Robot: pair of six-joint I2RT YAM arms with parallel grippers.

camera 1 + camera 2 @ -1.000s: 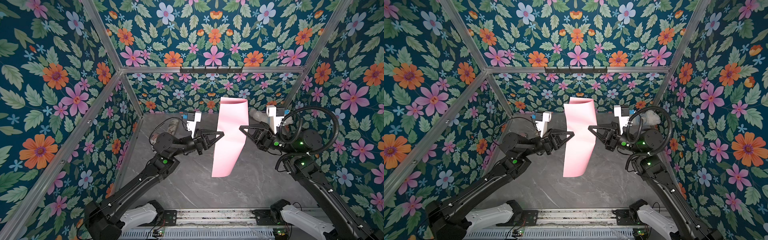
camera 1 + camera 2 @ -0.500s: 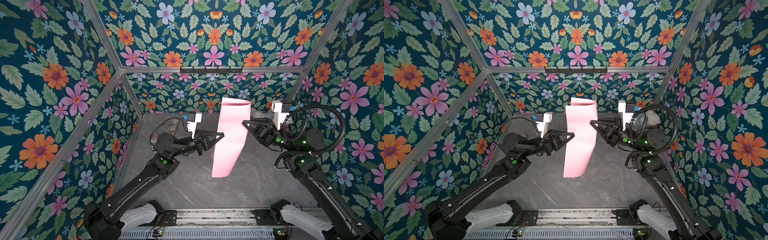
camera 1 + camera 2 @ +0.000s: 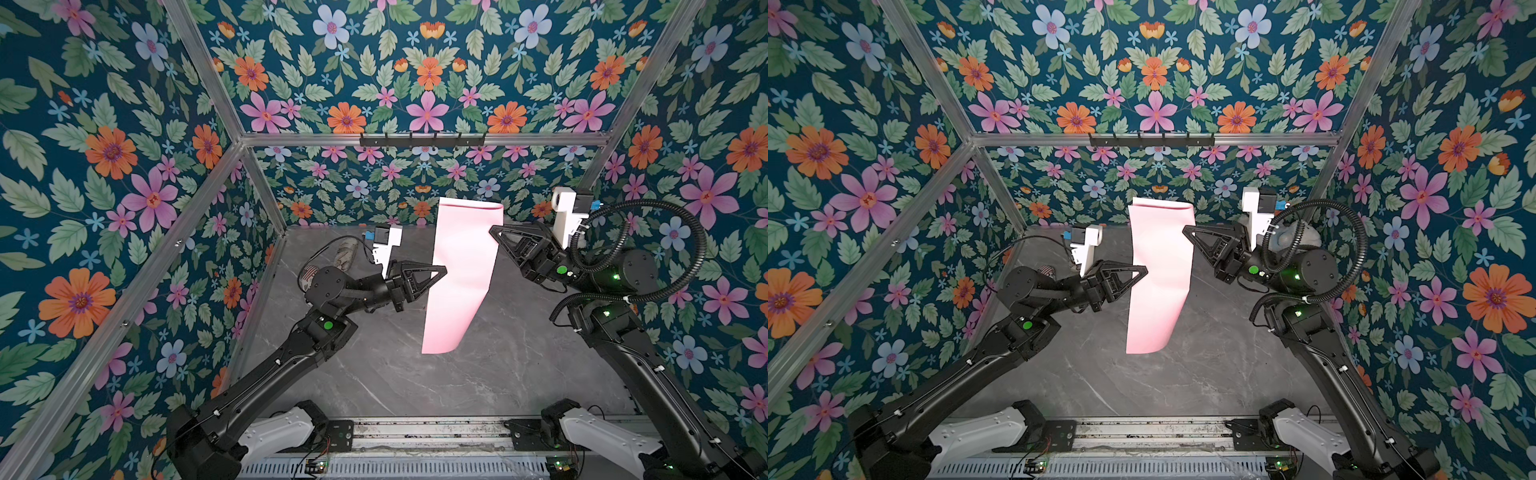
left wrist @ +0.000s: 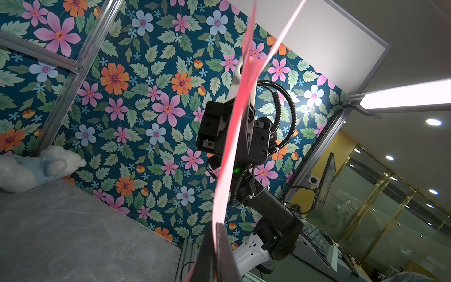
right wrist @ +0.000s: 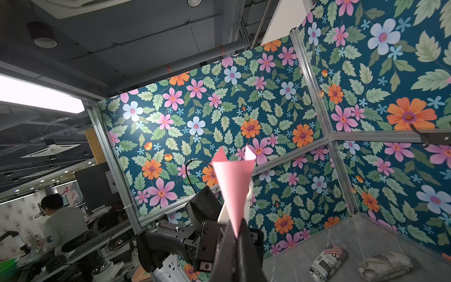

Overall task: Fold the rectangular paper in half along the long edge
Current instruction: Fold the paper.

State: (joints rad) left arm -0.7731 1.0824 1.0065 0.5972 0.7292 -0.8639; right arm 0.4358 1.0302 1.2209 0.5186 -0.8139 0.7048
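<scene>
Facing end effectors (image 3: 443, 270) (image 3: 493, 229) pinching paper (image 3: 459, 299) aloft

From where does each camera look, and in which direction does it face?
Top views: overhead near the bases, looking down at the table; left gripper and right gripper show, each shut on the rectangular paper.
Left wrist: behind its own gripper, facing across the paper's edge to the right arm.
Right wrist: behind its own gripper, facing the left arm.
Shared: both wrist views see the paper.
</scene>
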